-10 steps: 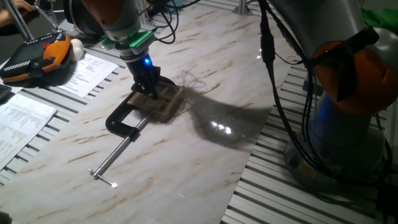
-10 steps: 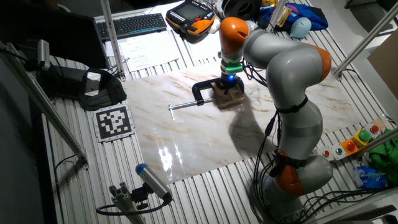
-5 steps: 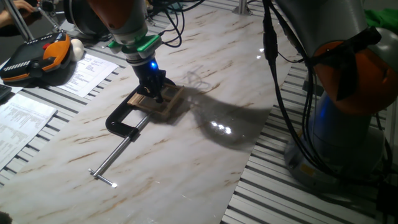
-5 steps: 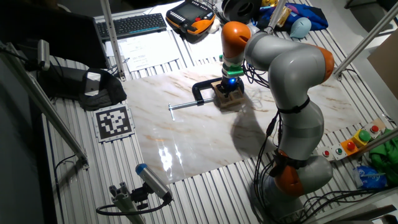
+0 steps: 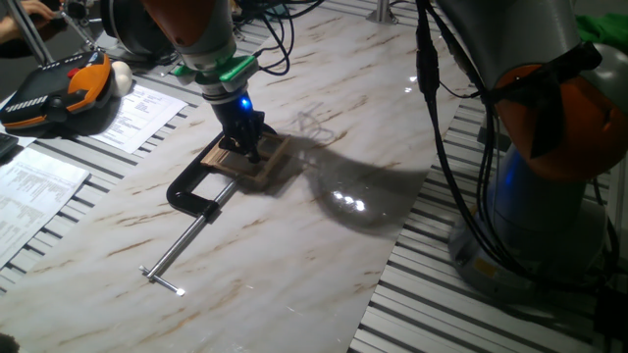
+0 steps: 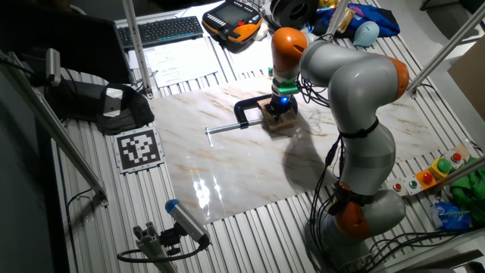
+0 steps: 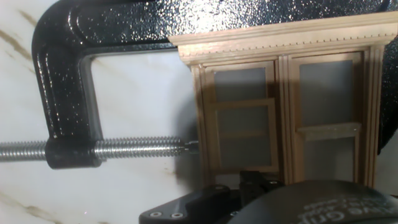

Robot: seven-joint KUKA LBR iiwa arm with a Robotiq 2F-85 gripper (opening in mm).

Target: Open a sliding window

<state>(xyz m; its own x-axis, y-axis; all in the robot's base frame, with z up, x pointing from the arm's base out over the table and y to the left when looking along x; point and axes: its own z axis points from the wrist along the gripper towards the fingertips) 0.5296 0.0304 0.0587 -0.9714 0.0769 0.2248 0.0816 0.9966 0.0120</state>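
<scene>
Roughly, left to right on the table:
Papers: printed sheets [image 5: 34,186] lie on the slatted bench at the far left of one fixed view, beside the marble.
Pendant: an orange and black handheld controller [image 5: 54,90] sits past the sheets, near the top left corner.
Table: a marble slab [image 5: 324,255] with brown veins, resting on the slatted bench.
Clamp: a black C-clamp [image 5: 193,191] lies flat on the slab; its steel screw rod [image 5: 182,247] runs toward the near edge and ends in a small crossbar. In the hand view the clamp frame [image 7: 62,68] wraps around the left and top of the window, and the threaded rod [image 7: 140,148] runs its tip under the window's left upright.
Window: the sliding window [image 5: 257,160] lies on top of the clamp, raised off the slab; in the other fixed view it [image 6: 282,121] sits mid-slab under the arm's wrist. The hand view shows the window [image 7: 283,99] as a light-tan frame with two columns of panes; the left sash sits higher than the right one.
Gripper: the gripper [image 5: 245,150] points straight down onto the window, a blue light glowing above it; its fingers are together, and its dark body [image 7: 273,202] only fills the lower edge of the hand view.
Arm: the grey and orange arm [image 6: 356,83] arches over from the right side of the table.
</scene>
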